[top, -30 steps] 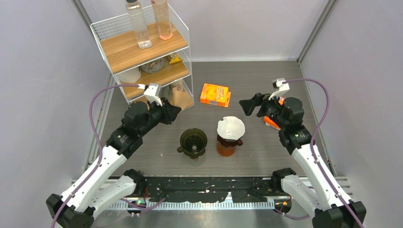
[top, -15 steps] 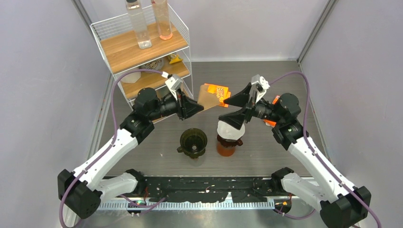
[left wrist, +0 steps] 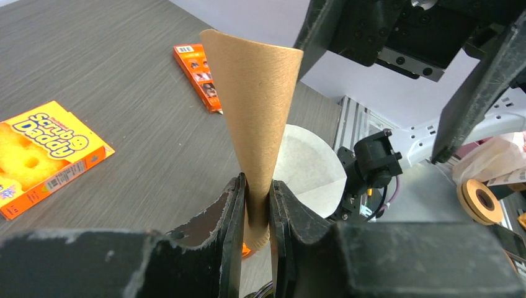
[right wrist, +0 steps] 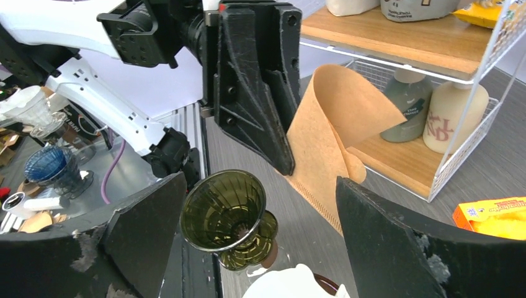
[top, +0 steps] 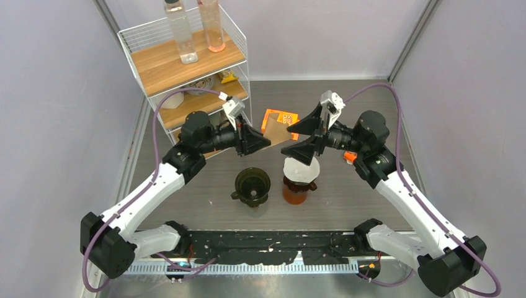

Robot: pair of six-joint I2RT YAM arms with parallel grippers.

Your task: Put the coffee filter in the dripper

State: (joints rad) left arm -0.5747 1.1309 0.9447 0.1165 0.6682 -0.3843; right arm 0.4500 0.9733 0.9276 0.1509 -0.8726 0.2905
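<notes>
Coffee filter (left wrist: 257,124): brown paper cone, folded flat, seam edge crimped, wide mouth curling open at the free end. Not in the dripper (top: 252,186). It is up in the air above the bench (top: 347,99), beyond the dripper, between the two arms.

Left pincer (left wrist: 257,192): clamped on the narrow end of the filter, paper pinched flat between both fingers.

Right pincer (top: 302,133): spread wide, nothing in it, facing the filter's free end. Top view makes it look close; can't tell touching or apart from there. In the left wrist view its fingers sit beyond the paper.

Dripper: dark green glass, empty, standing upright on the near half of the bench. Just right of it, an amber vessel (top: 296,191) with a white filter (top: 301,167) on top.

Hard to see:
- filter tip buried between the left fingers
- orange box (left wrist: 43,155) half covered by the filter in top view
- white filter partly under the right pincer in top view, cut off at the frame edge in right wrist view
- wire rack (top: 186,62) lower shelves blocked by the left arm
</notes>
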